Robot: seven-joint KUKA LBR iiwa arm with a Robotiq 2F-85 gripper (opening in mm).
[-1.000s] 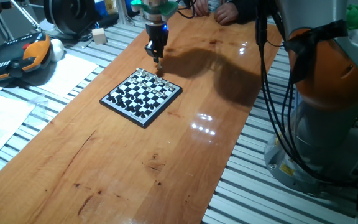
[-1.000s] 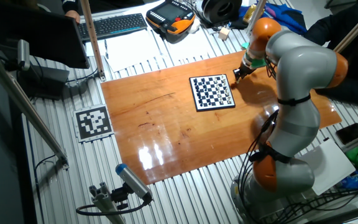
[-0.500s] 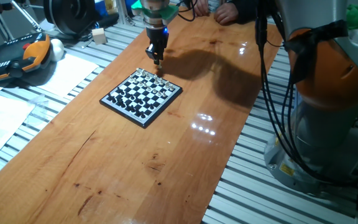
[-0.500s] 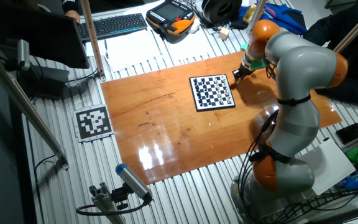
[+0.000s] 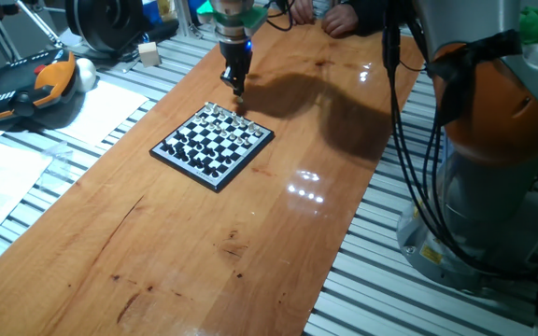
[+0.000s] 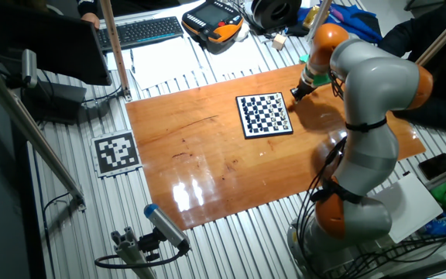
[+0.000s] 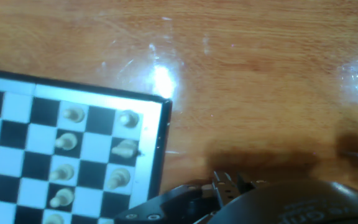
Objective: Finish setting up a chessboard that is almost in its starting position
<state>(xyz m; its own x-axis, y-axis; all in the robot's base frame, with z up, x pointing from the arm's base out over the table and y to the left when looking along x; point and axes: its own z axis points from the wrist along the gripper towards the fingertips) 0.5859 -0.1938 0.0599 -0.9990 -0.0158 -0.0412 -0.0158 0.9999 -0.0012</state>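
Observation:
The chessboard [image 5: 213,145] lies on the wooden table, a small black-rimmed board with rows of tiny black and white pieces. My gripper [image 5: 238,91] hangs just beyond the board's far corner, above bare wood, its fingers drawn together to a narrow point. The other fixed view puts the gripper [image 6: 294,94] right of the chessboard [image 6: 264,114]. The hand view shows the chessboard's corner rim [image 7: 157,155] at the left, with white pieces; one white piece [image 7: 124,148] by the edge leans over. The gripper [image 7: 227,182] shows only at the bottom edge. I most likely hold a small chess piece.
A pendant with orange trim [image 5: 26,84] and sheets of paper [image 5: 106,107] lie left of the table. A person's hands [image 5: 330,17] rest at the far end. The arm's base [image 5: 493,159] stands at the right. A keyboard [image 6: 142,31] lies beyond the table.
The gripper has come down very slightly beside the board's far corner. The board and its pieces look unchanged.

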